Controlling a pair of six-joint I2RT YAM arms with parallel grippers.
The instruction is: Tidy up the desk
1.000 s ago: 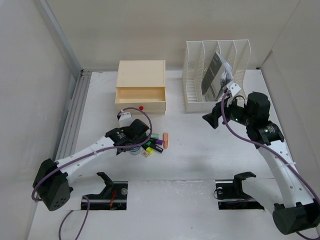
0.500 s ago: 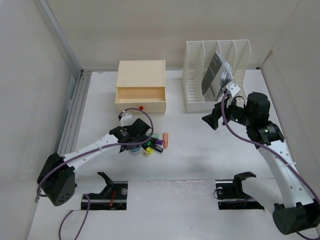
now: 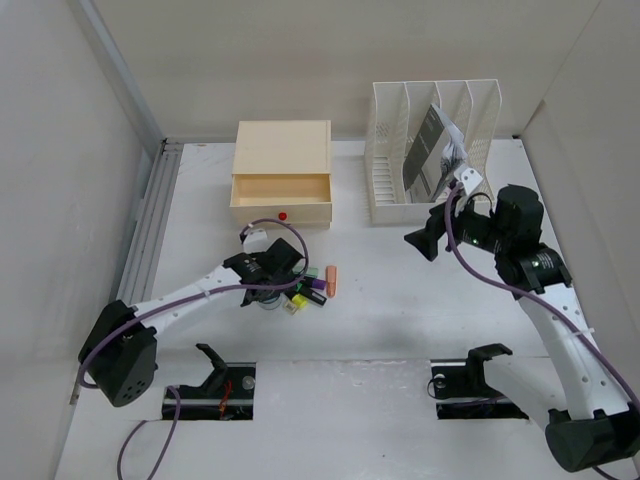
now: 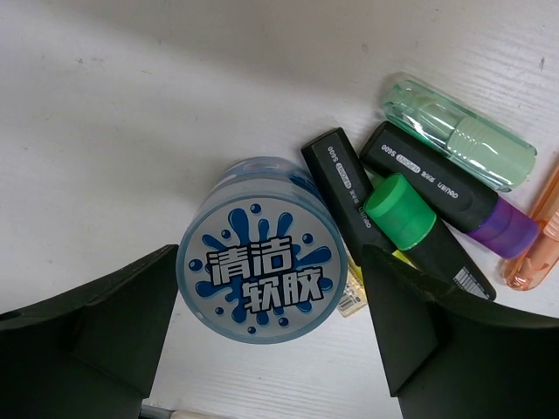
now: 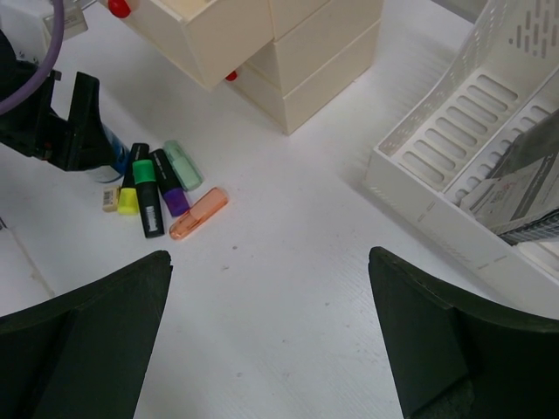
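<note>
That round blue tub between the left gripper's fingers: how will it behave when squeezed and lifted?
The blue tub looks rigid, squat and upright, so it probably won't tip. Its round wall could slip or twist between the left gripper's flat fingers. Nudged sideways, it would likely shove the highlighters right beside it.

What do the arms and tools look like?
The left arm and right arm have white links with black joint housings and black bases. A purple cable runs along each. The left tool and right tool have broad matte black wedge-shaped fingers. Small white markings visible on the black housings.
</note>
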